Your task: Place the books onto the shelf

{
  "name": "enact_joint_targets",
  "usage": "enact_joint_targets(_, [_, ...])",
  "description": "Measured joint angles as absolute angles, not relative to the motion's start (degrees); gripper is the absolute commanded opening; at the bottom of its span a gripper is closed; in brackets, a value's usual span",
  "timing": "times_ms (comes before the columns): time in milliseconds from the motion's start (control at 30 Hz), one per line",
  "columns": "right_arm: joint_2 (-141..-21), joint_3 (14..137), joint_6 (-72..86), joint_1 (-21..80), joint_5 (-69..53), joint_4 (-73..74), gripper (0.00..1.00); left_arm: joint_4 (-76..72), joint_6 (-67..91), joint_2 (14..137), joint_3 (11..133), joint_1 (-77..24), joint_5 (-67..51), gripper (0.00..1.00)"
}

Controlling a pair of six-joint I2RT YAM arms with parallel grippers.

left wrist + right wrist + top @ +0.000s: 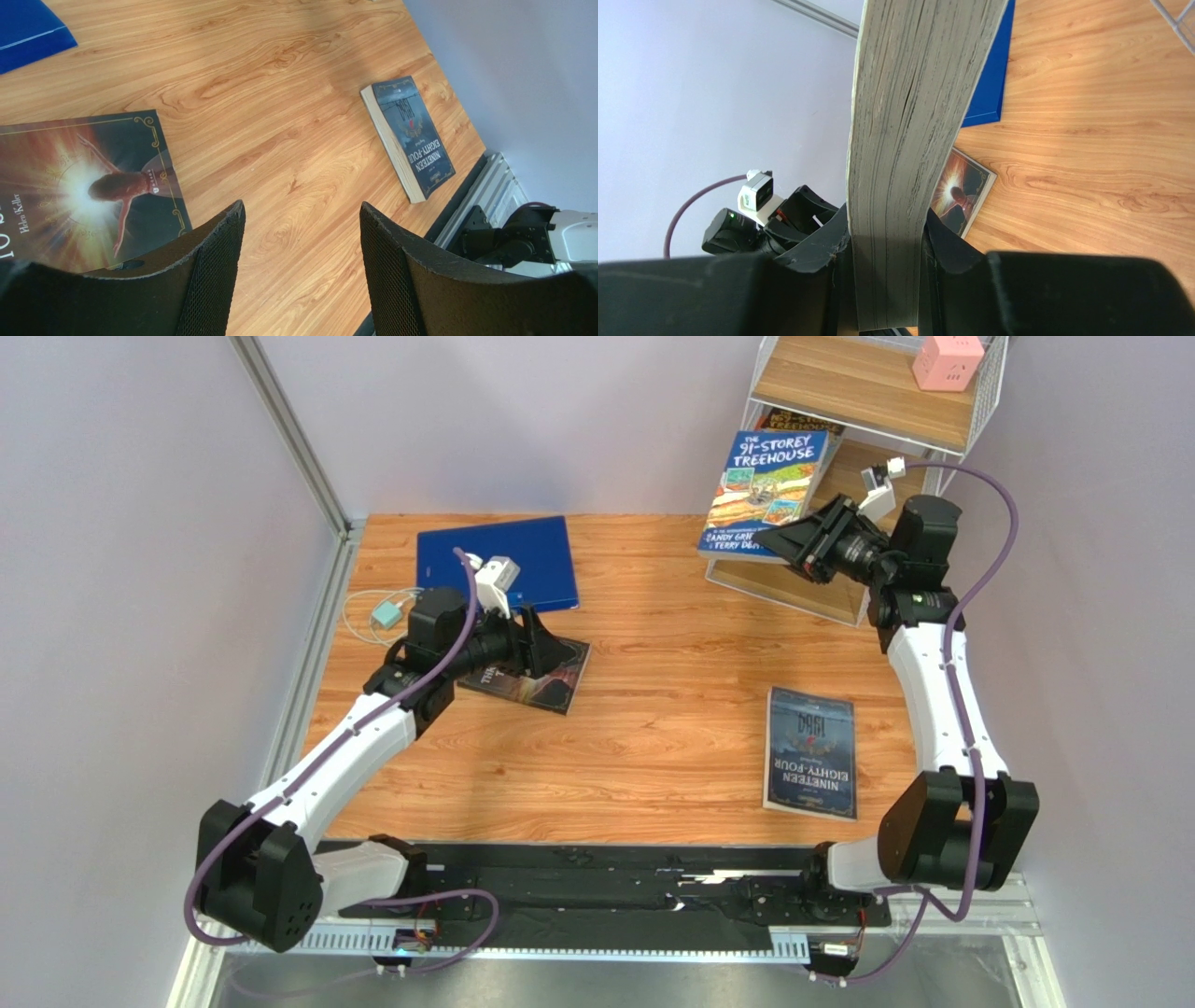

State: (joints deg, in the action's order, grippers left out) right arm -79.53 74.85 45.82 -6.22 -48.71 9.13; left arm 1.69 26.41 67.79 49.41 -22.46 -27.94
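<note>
Besides a book on the shelf, three paperbacks show: the blue-and-orange "Treehouse" paperback (758, 483), clamped by the right gripper (790, 541), hangs tilted before the white wire shelf (856, 392) with light wooden boards. The navy "Nineteen Eighty-Four" paperback (811, 752) and the dark paperback (540, 689) with a glowing figure lie flat, well apart, on the wood-grain table (659, 742). The left gripper (550, 651) hovers over the dark one, jaws apart and empty, with pale walls (561, 420) around the table.

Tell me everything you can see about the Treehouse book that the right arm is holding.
The Treehouse book is a fairly thick, closed paperback with a blue-and-orange cartoon cover titled "The 91-Storey Treehouse". It is held off the table, tilted, with its cover facing the overhead camera, in front of the white wire shelf. The right end effector clamps its lower corner; the wrist view shows cream page edges squeezed between the black pads. Whether it touches the shelf cannot be told.
</note>
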Motion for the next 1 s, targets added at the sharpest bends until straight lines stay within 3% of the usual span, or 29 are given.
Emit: enact_joint_targets(1000, [-90.04, 77.62, 54.17, -7.42, -44.99, 2.33, 0.0, 5.43, 21.54, 67.66, 49.41, -22.46, -24.88, 0.65])
